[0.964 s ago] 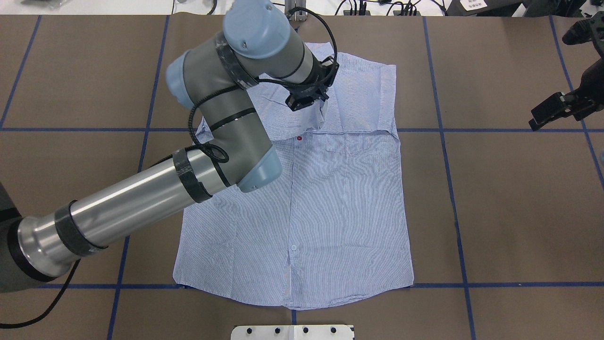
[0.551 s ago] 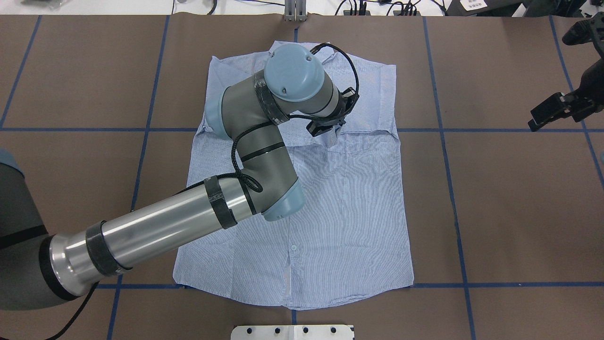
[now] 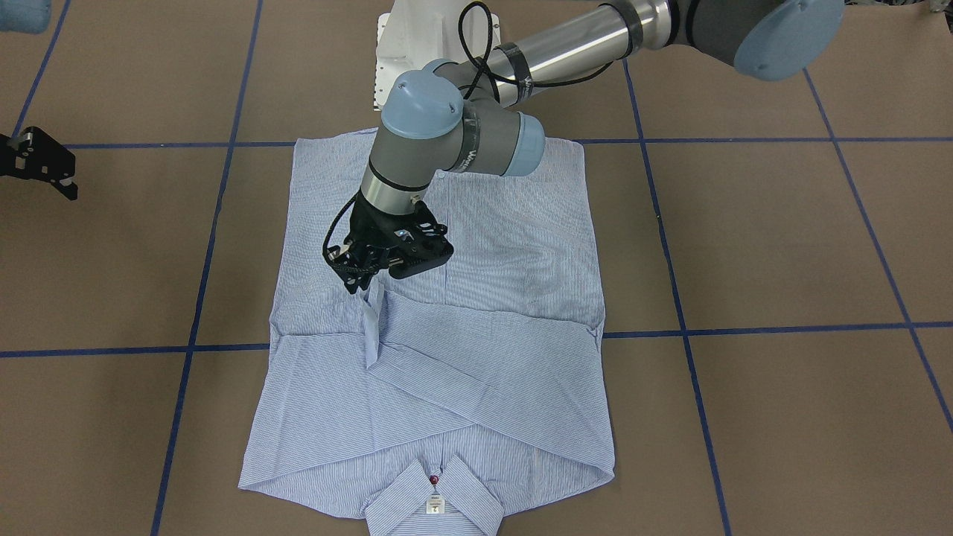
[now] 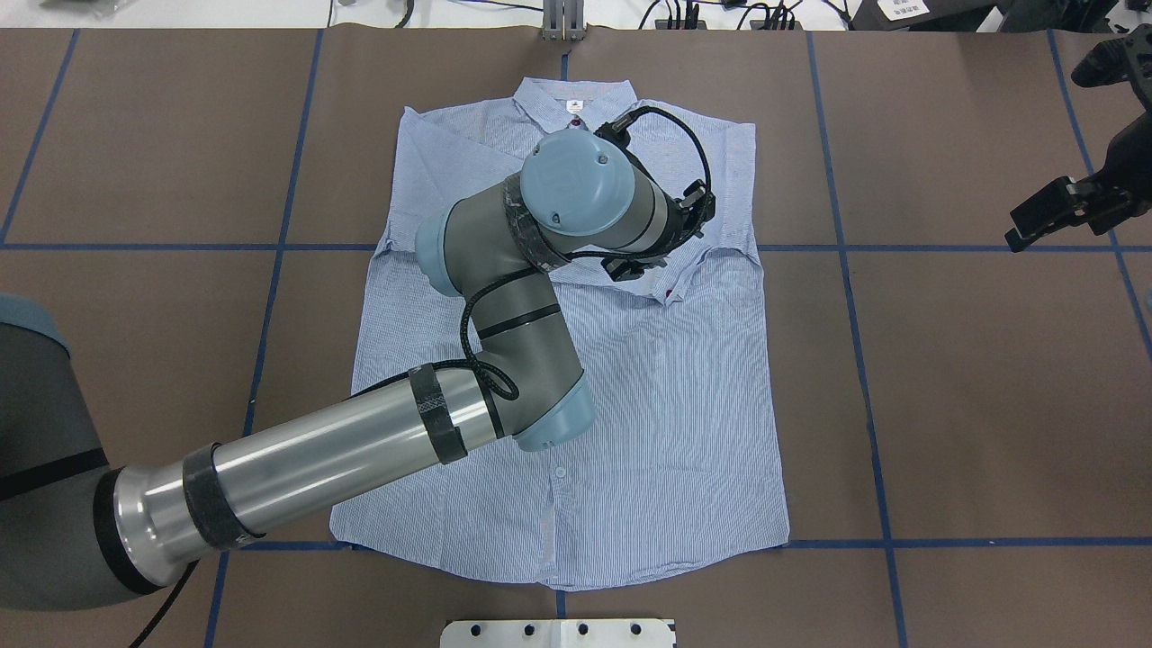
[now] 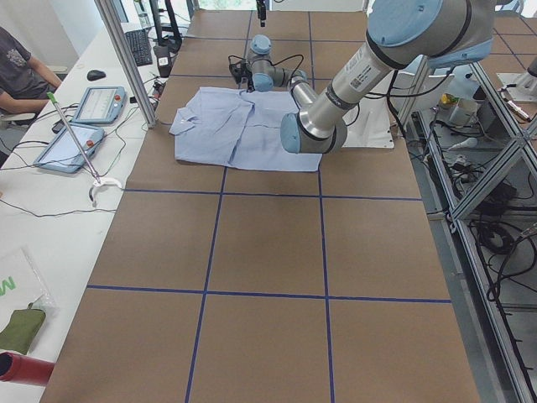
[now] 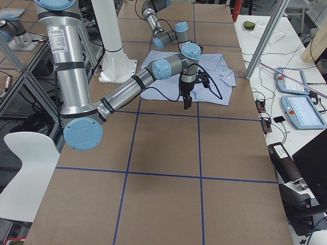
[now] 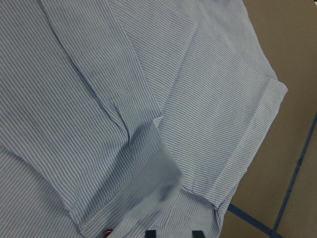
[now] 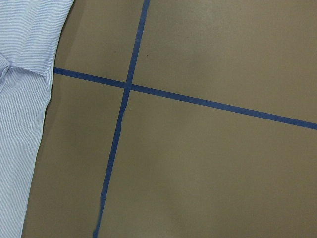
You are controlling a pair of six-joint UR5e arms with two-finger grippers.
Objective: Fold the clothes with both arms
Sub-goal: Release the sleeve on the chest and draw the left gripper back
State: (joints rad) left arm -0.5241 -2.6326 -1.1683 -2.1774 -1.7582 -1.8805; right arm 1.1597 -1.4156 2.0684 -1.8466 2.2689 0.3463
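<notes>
Blue-and-white striped, the shirt (image 4: 666,432) lies flat in the middle of the table (image 4: 972,405). Its collar (image 3: 435,491) points to the far edge, away from the robot. Both sleeves are folded across the chest. The left gripper (image 3: 359,281) is about half open and letting go of the cuff (image 3: 372,327) of the top sleeve. The right gripper (image 4: 1035,220) hangs near the table's right edge, well apart from the shirt; I cannot tell if it is wide or narrow. I think the job is about half done, with the body left to fold.

It was a robotics lab: a tape-gridded tabletop (image 5: 268,248), aluminium frame posts (image 5: 127,63), teach pendants (image 6: 302,111) and cables (image 5: 502,228) alongside.
</notes>
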